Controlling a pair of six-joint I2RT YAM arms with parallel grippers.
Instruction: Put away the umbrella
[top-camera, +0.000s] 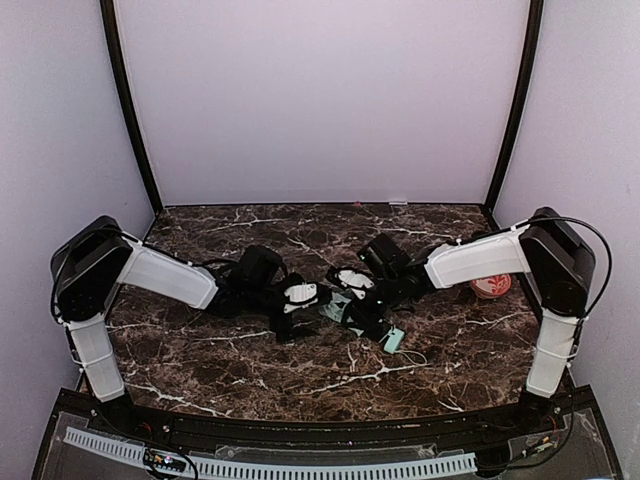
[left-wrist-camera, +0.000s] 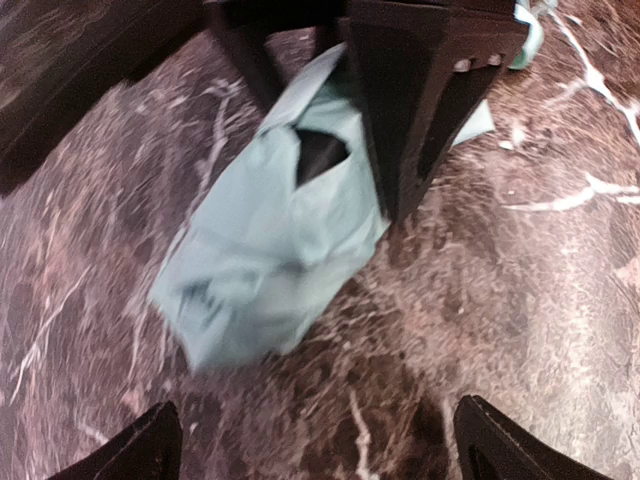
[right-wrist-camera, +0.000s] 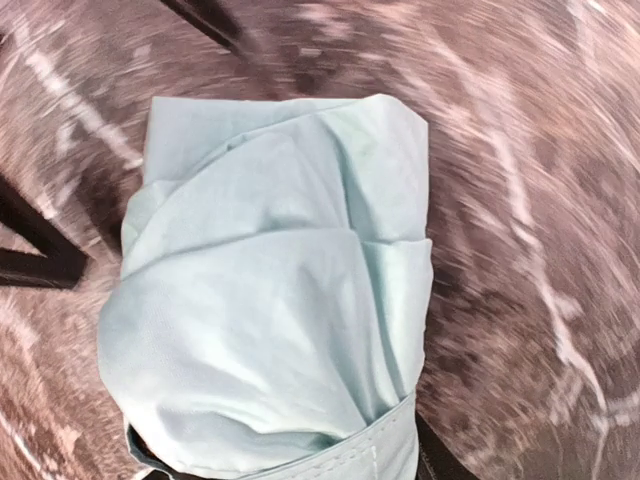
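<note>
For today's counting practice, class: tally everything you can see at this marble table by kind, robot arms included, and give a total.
Mint-green folding umbrella: 1
Orange-and-white bowl: 1
Robot arms: 2
Total: 4

The umbrella (right-wrist-camera: 270, 300) has a plain, pale mint-green canopy. In the left wrist view a black patch shows through a gap in its folds. Its short handle (top-camera: 393, 339) is the same mint. The tabletop (top-camera: 250, 370) is dark brown marble streaked with thin white veins. Near the tabletop's right edge, a bowl (top-camera: 492, 285) shows orange-red and white. The left arm (top-camera: 165, 275) and right arm (top-camera: 475, 262) have white shells and black joints. The walls (top-camera: 320, 100) are pale lavender-white, framed by black posts (top-camera: 128, 110).
</note>
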